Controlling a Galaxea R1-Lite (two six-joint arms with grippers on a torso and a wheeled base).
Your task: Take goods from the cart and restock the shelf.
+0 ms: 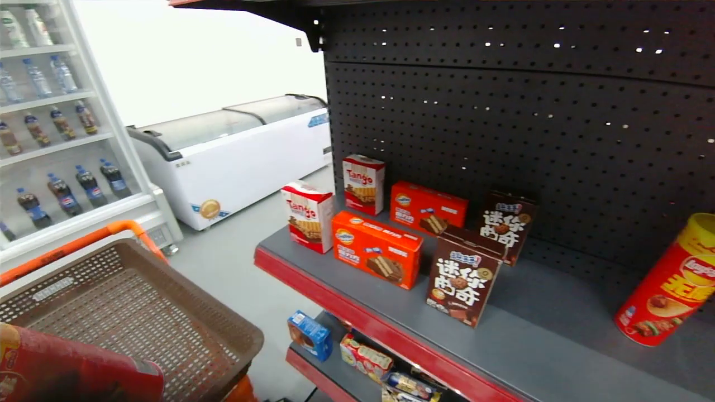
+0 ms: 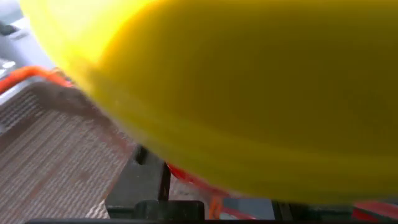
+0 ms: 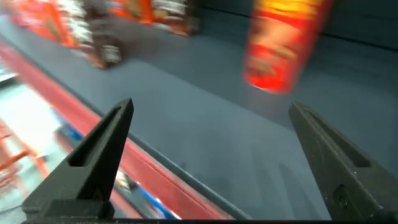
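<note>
A red chip can (image 1: 72,371) with a yellow lid (image 2: 249,87) hangs over the near corner of the brown cart basket (image 1: 139,312). My left gripper is shut on it, and the can hides the fingers. My right gripper (image 3: 211,106) is open and empty above the grey shelf board (image 3: 205,130). Beyond it a second red chip can (image 3: 280,43) stands on the shelf, seen at the far right in the head view (image 1: 667,285). Wafer boxes (image 1: 307,216), orange boxes (image 1: 375,248) and brown cookie boxes (image 1: 462,275) stand in rows on the shelf's left part.
The shelf (image 1: 530,340) has a red front edge and a black pegboard back (image 1: 503,123). Bare board lies between the brown boxes and the standing can. A lower shelf (image 1: 357,357) holds small packs. A chest freezer (image 1: 234,151) and a drinks fridge (image 1: 50,123) stand to the left.
</note>
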